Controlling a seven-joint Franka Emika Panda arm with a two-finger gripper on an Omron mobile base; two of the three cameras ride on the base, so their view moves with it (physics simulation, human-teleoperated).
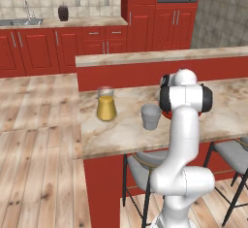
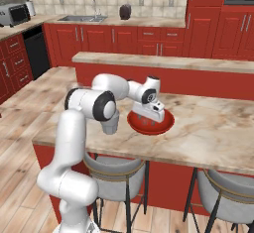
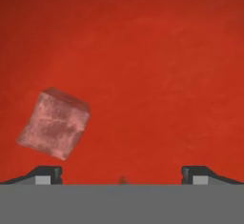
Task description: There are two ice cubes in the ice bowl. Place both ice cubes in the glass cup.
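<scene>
Close over the ice bowl (image 2: 166, 123), the hand view alone shows one ice cube (image 3: 54, 123) beside the spread, empty fingers of the down-reaching hand (image 3: 121, 174).

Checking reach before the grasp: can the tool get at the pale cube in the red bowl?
Probably yes: the tool is open over the shallow red bowl, nothing covers the translucent ice cube, though it sits off-centre.

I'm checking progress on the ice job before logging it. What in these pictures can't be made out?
- Second ice cube: hand view shows one ice cube; the frame edges cut the ice bowl.
- Bowl contents, right base view: the gripper covers the bowl's middle.
- Glass cup contents: too small, translucent.
- Bowl, left base view: behind the arm.
</scene>
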